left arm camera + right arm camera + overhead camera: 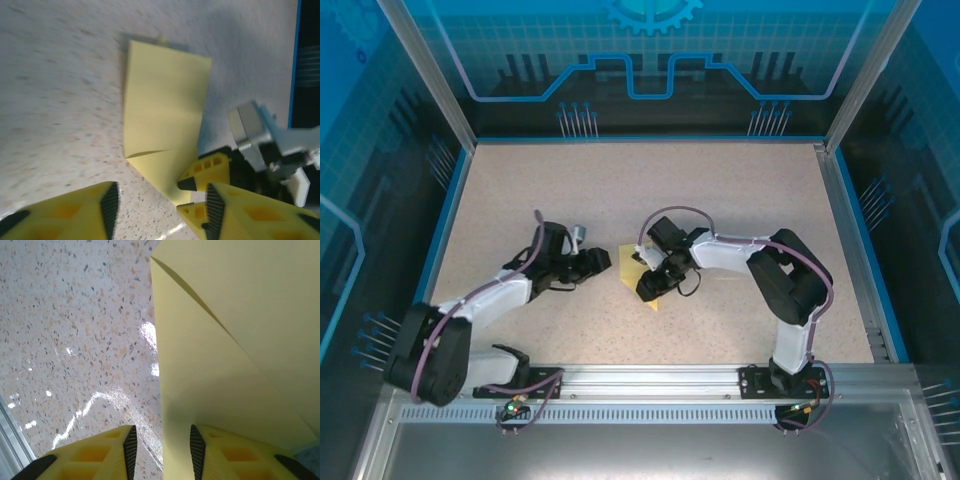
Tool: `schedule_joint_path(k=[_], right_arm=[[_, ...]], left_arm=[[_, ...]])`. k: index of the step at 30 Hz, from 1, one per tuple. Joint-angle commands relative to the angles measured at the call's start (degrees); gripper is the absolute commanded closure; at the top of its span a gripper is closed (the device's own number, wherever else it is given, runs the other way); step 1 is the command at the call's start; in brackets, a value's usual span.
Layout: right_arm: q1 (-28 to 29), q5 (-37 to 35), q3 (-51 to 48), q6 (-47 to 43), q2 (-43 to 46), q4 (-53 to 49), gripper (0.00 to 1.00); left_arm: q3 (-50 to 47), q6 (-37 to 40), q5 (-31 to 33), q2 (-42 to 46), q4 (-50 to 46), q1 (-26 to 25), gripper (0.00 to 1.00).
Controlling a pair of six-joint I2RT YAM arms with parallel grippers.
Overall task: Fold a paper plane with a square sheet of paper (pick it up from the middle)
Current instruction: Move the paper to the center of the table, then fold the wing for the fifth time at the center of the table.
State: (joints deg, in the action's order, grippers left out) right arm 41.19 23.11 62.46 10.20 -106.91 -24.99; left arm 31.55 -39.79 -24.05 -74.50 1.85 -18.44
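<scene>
as it lies on the tabletop (60, 75), the one paper (165, 100) is part-folded. left gripper (161, 202) gapes empty; right gripper (161, 447) narrowly straddles its edge.

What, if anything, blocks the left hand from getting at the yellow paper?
Probably nothing, so yes: the left hand is open just short of the paper, only table between. The right hand crowds one corner.
</scene>
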Motion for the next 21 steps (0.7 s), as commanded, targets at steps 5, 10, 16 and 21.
schedule_joint_path(k=[5, 10, 16, 21], right_arm=[[-2.40, 2.24, -2.86, -1.66, 3.19, 2.14, 0.72], [-2.43, 1.92, -3.37, -0.88, 3.49, 3.11, 0.74], [-2.70, -5.99, -3.96, 3.56, 5.13, 2.98, 0.76], [-1.60, -13.77, -7.31, 12.98, 11.24, 7.56, 0.74]], left_arm=[[6.21, -6.06, -0.08, -14.49, 14.27, -5.24, 0.72], [10.59, -5.38, 1.58, -20.44, 12.35, -7.12, 0.78], [13.45, -5.21, 7.72, -23.99, 4.45, -8.45, 0.83], [15.33, -5.88, 12.33, -25.49, -0.89, -9.66, 0.83]])
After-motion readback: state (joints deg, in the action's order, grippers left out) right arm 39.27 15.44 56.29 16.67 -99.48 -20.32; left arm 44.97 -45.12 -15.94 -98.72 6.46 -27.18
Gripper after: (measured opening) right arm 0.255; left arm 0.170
